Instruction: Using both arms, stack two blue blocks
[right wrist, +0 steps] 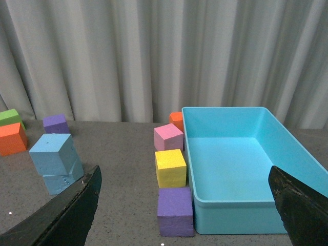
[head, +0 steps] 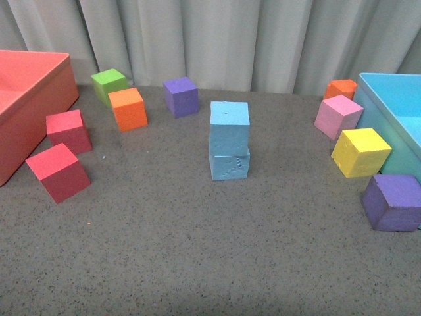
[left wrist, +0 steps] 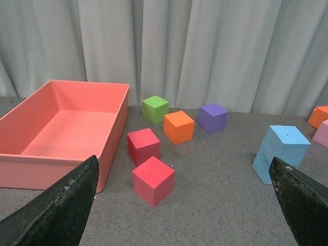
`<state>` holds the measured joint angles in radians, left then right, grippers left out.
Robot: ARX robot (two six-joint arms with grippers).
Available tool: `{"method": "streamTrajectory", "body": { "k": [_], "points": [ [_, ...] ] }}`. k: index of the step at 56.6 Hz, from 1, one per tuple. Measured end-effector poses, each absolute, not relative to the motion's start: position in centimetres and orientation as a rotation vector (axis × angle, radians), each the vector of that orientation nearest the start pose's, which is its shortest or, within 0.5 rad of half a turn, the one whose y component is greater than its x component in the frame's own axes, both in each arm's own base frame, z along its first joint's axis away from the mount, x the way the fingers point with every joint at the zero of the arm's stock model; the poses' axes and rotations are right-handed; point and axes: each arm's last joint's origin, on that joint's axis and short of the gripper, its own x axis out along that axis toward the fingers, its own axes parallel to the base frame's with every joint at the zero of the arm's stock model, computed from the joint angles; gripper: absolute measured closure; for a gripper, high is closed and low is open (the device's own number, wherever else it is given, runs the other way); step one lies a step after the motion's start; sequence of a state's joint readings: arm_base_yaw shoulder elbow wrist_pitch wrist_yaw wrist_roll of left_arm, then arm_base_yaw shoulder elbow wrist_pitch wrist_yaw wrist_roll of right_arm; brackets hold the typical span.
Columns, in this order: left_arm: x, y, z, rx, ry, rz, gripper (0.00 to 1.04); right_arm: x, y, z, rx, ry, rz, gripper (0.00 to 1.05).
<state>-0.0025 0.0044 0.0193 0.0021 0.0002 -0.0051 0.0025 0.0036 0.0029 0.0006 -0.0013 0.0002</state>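
Observation:
The two blue blocks stand stacked in the middle of the table. The upper blue block point(head: 229, 123) rests on the lower one point(head: 229, 164), whose front face has embossed marks. The upper block is turned slightly on the lower. The stack also shows in the left wrist view point(left wrist: 283, 150) and in the right wrist view point(right wrist: 53, 156). Neither arm shows in the front view. My left gripper point(left wrist: 183, 161) is open and empty, well back from the stack. My right gripper point(right wrist: 184, 170) is open and empty, also away from the stack.
A red bin point(head: 39, 89) stands at the far left and a large light-blue bin point(head: 388, 99) at the far right. Two red cubes point(head: 59, 171), an orange cube point(head: 128, 108), a green cube point(head: 108, 84) and a purple cube point(head: 181, 96) lie to the left. Orange, pink, yellow point(head: 360, 153) and purple point(head: 393, 202) cubes lie to the right.

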Motion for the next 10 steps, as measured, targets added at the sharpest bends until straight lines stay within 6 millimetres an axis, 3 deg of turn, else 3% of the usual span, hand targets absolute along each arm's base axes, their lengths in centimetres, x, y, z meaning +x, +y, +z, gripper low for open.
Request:
{"method": "streamTrajectory", "body": {
  "k": [10],
  "points": [
    [9.68,-0.02,16.99,-0.005,-0.017,-0.003,0.07,9.77,0.03,16.43,0.0,0.0,0.004,0.1]
  ]
}}
